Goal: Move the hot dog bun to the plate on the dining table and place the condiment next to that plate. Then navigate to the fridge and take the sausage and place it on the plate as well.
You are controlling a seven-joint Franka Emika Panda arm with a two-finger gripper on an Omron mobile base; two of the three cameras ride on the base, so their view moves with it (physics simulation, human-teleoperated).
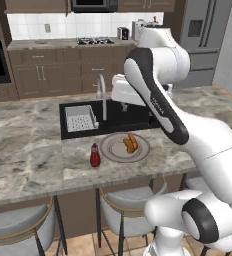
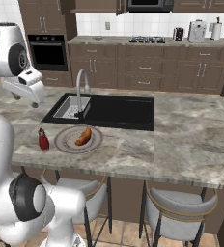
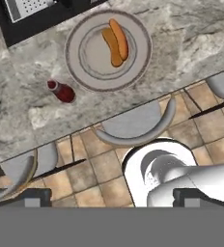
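Observation:
The orange-tan hot dog bun (image 1: 130, 143) (image 2: 83, 136) (image 3: 115, 41) lies on the round grey plate (image 1: 110, 150) (image 2: 65, 144) (image 3: 80, 67) on the dining table (image 1: 28, 150) (image 2: 191, 130) (image 3: 181, 38). The red condiment bottle (image 1: 94, 155) (image 2: 43, 140) (image 3: 61, 90) stands upright just left of the plate, close to it but apart. My gripper (image 1: 129, 105) (image 2: 27, 100) (image 3: 114, 197) hangs open and empty well above the table's front edge, near the plate. The grey fridge (image 1: 203, 35) stands shut at the far right of the kitchen. The sausage is out of view.
A black sink (image 1: 113, 120) (image 2: 114, 111) with a chrome tap (image 1: 102, 95) (image 2: 80, 87) and a drain rack (image 1: 80, 119) lies just behind the plate. Grey-cushioned stools (image 1: 125, 210) (image 2: 176, 212) (image 3: 133, 125) stand under the table's near edge. The wall counter with hob (image 1: 94, 41) runs behind.

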